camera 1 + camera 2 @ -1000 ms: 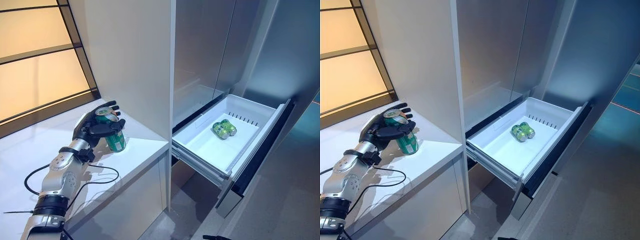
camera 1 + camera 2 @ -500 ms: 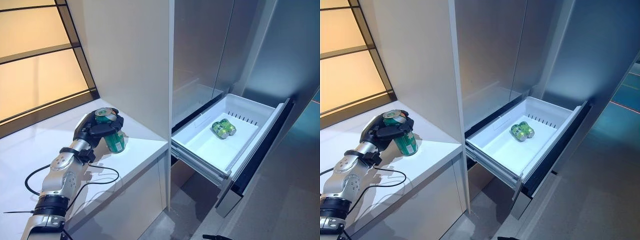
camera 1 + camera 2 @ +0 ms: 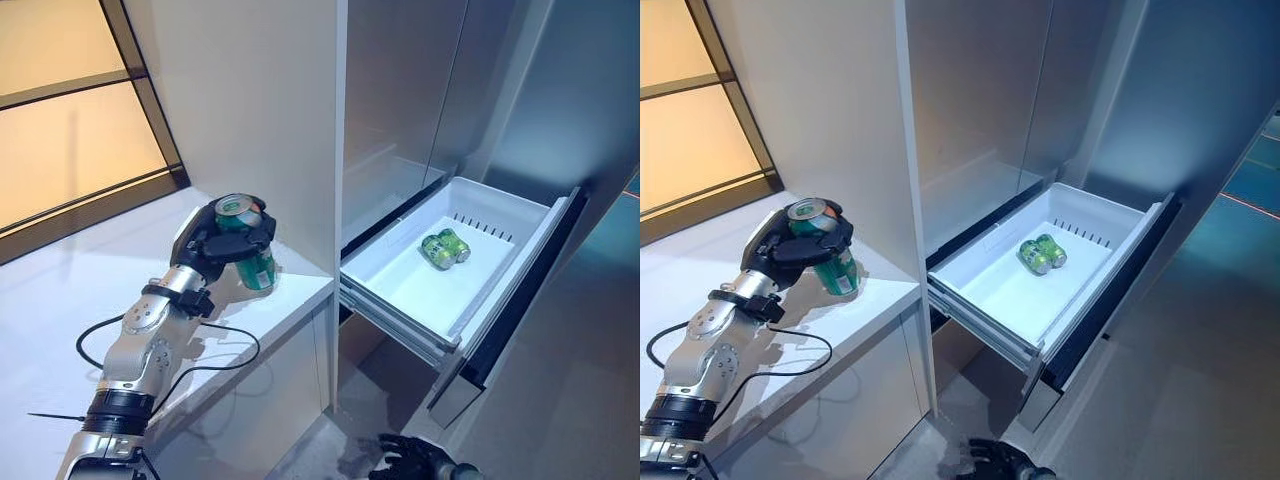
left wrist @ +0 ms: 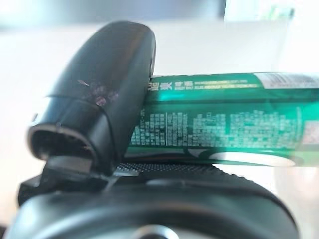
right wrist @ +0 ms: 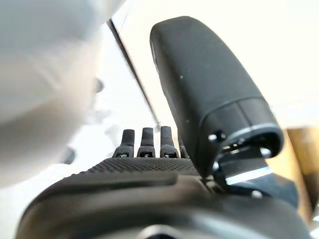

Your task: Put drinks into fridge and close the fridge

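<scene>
Drawer (image 3: 400,285) holds seemingly two cans (image 3: 444,248).

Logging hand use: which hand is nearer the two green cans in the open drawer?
Right, I judge. The right hand hangs low below the drawer front holding the cans; the left hand grips a green can over the counter.

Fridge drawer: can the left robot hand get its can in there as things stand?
Probably yes. The left robot hand grips the green can above the counter; the drawer is pulled out, open-topped, with only two cans inside.
</scene>
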### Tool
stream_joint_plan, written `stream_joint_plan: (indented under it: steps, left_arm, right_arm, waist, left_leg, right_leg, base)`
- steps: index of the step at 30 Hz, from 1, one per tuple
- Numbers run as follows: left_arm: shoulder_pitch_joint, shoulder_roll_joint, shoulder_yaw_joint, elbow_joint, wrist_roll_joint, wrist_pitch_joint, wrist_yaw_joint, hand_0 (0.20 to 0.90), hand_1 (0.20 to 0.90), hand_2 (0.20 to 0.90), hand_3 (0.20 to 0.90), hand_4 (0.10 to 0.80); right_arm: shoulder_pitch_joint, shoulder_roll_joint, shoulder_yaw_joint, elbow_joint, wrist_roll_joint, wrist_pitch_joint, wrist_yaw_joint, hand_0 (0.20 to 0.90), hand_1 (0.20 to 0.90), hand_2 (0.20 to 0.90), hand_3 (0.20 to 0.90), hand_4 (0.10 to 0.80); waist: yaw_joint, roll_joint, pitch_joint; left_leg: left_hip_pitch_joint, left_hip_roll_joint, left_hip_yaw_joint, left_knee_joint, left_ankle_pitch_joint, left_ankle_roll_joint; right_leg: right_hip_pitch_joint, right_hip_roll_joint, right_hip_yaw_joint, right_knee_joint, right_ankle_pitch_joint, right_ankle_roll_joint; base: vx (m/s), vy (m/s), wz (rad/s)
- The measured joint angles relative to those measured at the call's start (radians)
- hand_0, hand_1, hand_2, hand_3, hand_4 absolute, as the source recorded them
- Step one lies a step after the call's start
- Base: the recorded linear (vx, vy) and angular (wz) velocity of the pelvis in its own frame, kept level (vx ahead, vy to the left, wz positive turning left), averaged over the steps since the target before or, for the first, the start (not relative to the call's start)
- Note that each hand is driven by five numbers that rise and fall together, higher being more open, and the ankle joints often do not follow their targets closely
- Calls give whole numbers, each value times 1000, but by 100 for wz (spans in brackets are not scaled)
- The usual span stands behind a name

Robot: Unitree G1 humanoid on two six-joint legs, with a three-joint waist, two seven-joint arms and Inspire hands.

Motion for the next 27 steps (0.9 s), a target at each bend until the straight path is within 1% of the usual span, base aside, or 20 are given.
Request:
stream_joint_plan:
  steps: [2, 5, 7, 10, 12, 13, 15, 18, 20, 23, 25, 27]
  left_arm:
    - [0, 0, -31, -26, -2, -13, 0, 300, 300, 300, 200, 100]
    - [0, -1, -53, -40, -2, -17, -3, 300, 300, 300, 200, 100]
    - [0, -1, -68, -41, -2, -25, -2, 300, 300, 300, 200, 100]
    - [0, -1, -77, -41, -2, -34, -2, 300, 300, 300, 200, 100]
    - [1, -1, -77, -41, -4, -58, -3, 300, 300, 300, 200, 100]
    - [1, 0, -77, -41, -8, -66, -3, 300, 300, 300, 200, 100]
    - [1, 0, -77, -41, -11, -72, -6, 300, 300, 300, 200, 100]
    - [1, 0, -82, -41, -20, -81, -32, 300, 300, 300, 200, 100]
    - [1, 8, -91, -42, -44, -84, -60, 300, 300, 300, 200, 100]
    - [1, 17, -104, -58, -58, -84, -81, 300, 300, 300, 200, 100]
    - [1, 39, -104, -97, -64, -85, -86, 300, 300, 300, 200, 100]
    - [1, 75, -104, -141, -82, -85, -97, 300, 300, 300, 200, 100]
  right_arm:
    - [1, 3, 20, -123, 1, 30, 15, 900, 900, 900, 900, 800]
    - [-4, 2, 27, -219, 15, 64, 47, 900, 900, 900, 900, 800]
    - [-5, -6, 26, -246, 39, 91, 73, 900, 900, 900, 900, 800]
    - [-4, -51, 24, -298, 61, 146, 134, 900, 900, 900, 900, 800]
    - [-3, -118, 20, -407, 80, 208, 191, 900, 900, 900, 900, 800]
    - [-3, -162, 11, -481, 108, 226, 221, 900, 900, 900, 900, 800]
    - [-12, -198, -41, -601, 186, 259, 253, 900, 900, 900, 900, 800]
    - [-76, -211, -108, -702, 309, 288, 255, 900, 900, 900, 900, 800]
    - [-141, -220, -131, -766, 387, 305, 251, 900, 900, 900, 900, 800]
    - [-187, -228, -163, -851, 473, 306, 238, 900, 900, 900, 900, 800]
    - [-210, -249, -175, -908, 501, 311, 214, 900, 900, 900, 900, 800]
    - [-210, -260, -187, -916, 516, 311, 194, 900, 900, 900, 900, 800]
  waist:
    - [-10, 5, 3]
    - [-20, 8, 5]
    - [-24, 8, 6]
    - [-28, 6, 8]
    - [-30, 3, 15]
    - [-30, 1, 21]
    - [-42, -10, 28]
    - [-49, -16, 32]
    - [-48, -16, 33]
    - [-48, -18, 34]
    - [-46, -23, 38]
    - [-45, -29, 41]
  left_leg:
    - [1, -1, 6, 2, 0, 0]
    - [2, -2, 14, -1, 0, 0]
    - [2, -1, 19, -1, -1, -1]
    - [-2, -1, 25, -1, -1, -1]
    - [-10, -1, 35, -1, -1, -1]
    - [-11, -1, 41, 0, -1, 0]
    - [-10, 0, 45, 0, -1, -1]
    - [-9, 0, 58, 0, -1, -1]
    - [-8, 0, 73, -1, -1, -1]
    - [-10, 0, 75, -1, -1, -1]
    - [-11, 1, 76, -1, -1, 0]
    - [-11, 0, 77, -1, -2, 0]
  right_leg:
    - [-1, 2, 7, 0, 2, 2]
    - [-3, 5, 13, 0, 4, 2]
    - [-5, 5, 18, 0, 5, 2]
    - [-12, 5, 24, 0, 7, 2]
    - [-24, 5, 36, 0, 12, 2]
    - [-27, 5, 41, 0, 14, 2]
    - [-28, 6, 43, 0, 15, 2]
    - [-33, 10, 57, 0, 21, 2]
    - [-38, 11, 70, 0, 24, 2]
    - [-41, 11, 72, 0, 25, 2]
    - [-42, 12, 73, 0, 25, 2]
    - [-43, 11, 74, 0, 24, 2]
  base:
    - [-52, -15, -7]
    - [-39, -12, -7]
    - [-40, -15, -8]
    - [-38, -15, -6]
    - [-42, -14, -14]
    - [-28, -7, -13]
    - [-24, -4, -7]
    - [-7, -1, -13]
    - [-6, -2, -15]
    - [1, -2, -4]
    - [0, 0, 0]
    - [0, 0, 0]
